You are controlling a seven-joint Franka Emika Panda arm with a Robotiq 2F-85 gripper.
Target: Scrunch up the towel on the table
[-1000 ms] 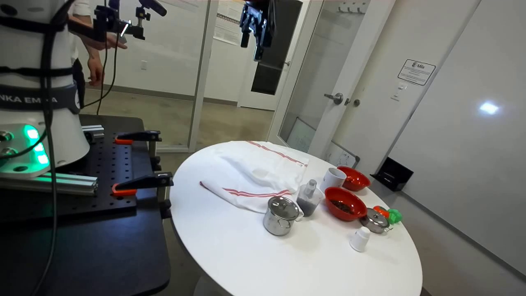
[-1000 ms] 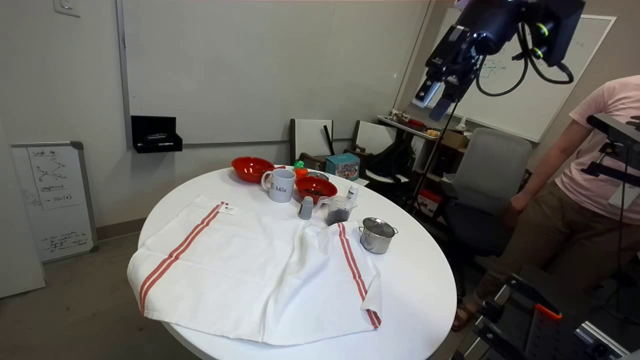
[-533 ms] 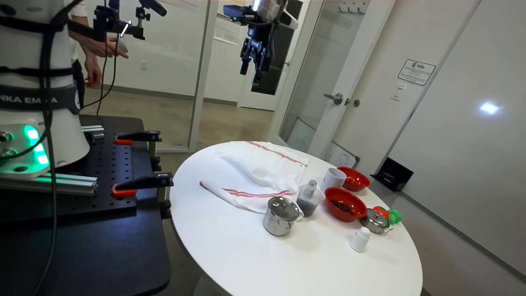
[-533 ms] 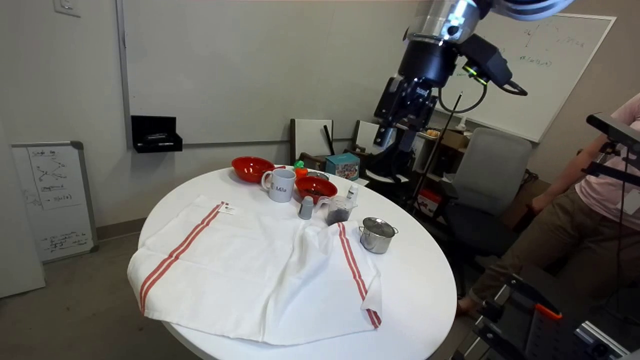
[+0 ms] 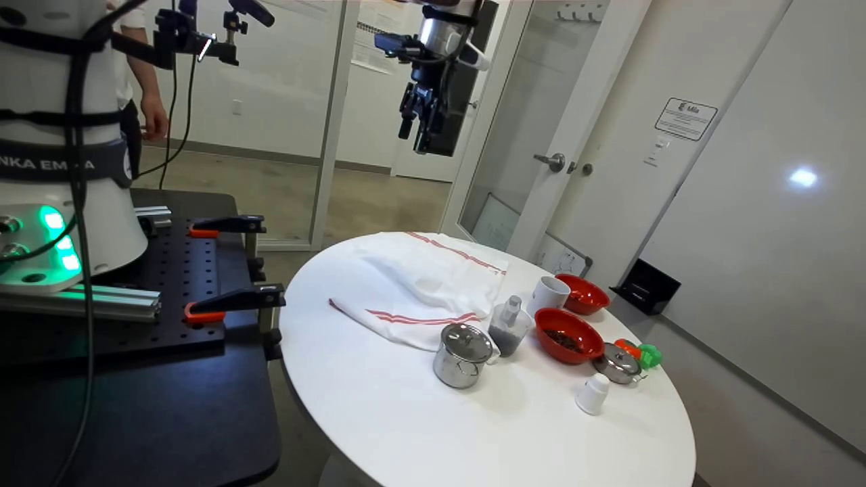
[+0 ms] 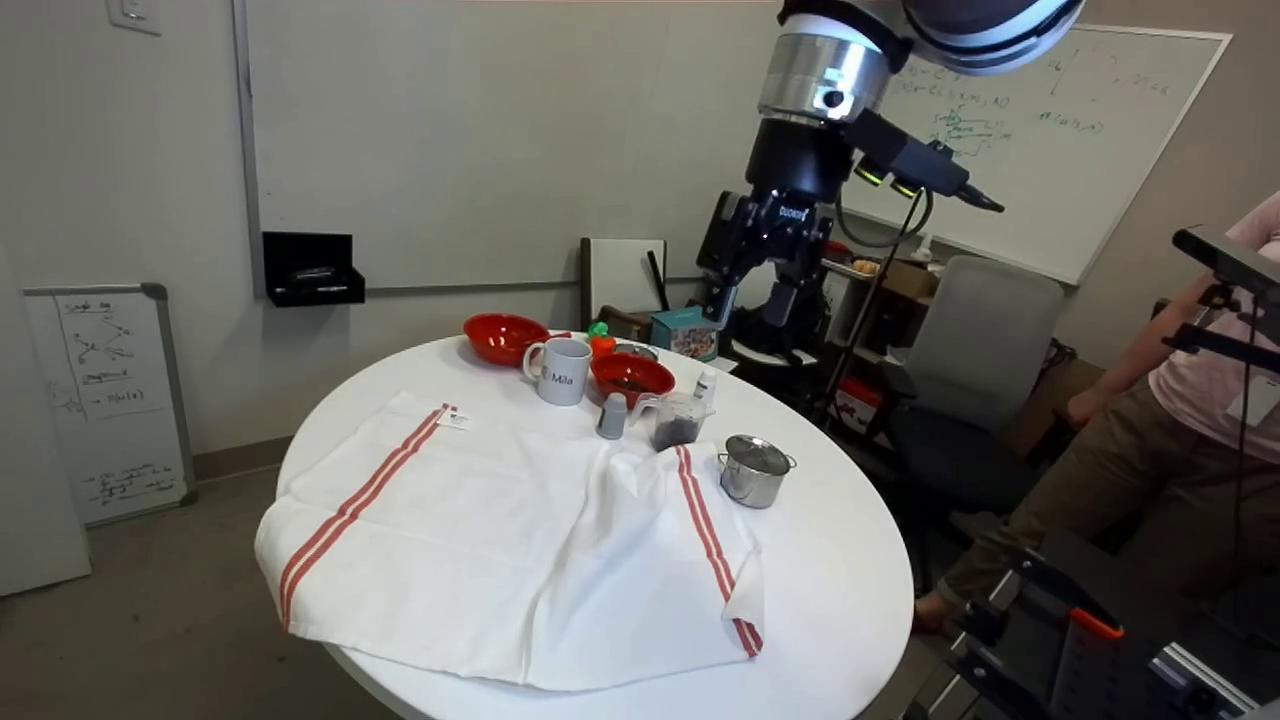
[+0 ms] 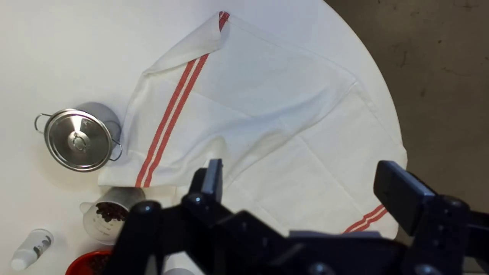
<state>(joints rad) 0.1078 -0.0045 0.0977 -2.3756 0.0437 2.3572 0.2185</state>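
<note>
The white towel (image 5: 433, 274) with red stripes lies loosely spread on the round white table (image 5: 528, 439), with folds across its middle. It also shows in an exterior view (image 6: 450, 550), one corner folded over near the pot and part hanging over the table's edge. My gripper (image 5: 413, 140) is high above the table, pointing down; it also shows in an exterior view (image 6: 748, 305). In the wrist view the gripper (image 7: 300, 172) is open and empty, fingers wide apart, with the towel (image 7: 267, 95) below and between them. The gripper is not touching the towel.
A lidded steel pot (image 7: 78, 141) stands beside the towel. A measuring cup (image 6: 678, 425), a grey shaker (image 6: 612, 415), a mug (image 6: 562, 372) and two red bowls (image 6: 632, 375) (image 6: 505, 340) stand along one side. A white bottle (image 5: 593, 393) stands farther off. A black bench (image 5: 155, 406) adjoins the table.
My gripper has come down and, in an exterior view, moved left and turned more upright over the table. It stays open. The towel and the other objects have not moved.
</note>
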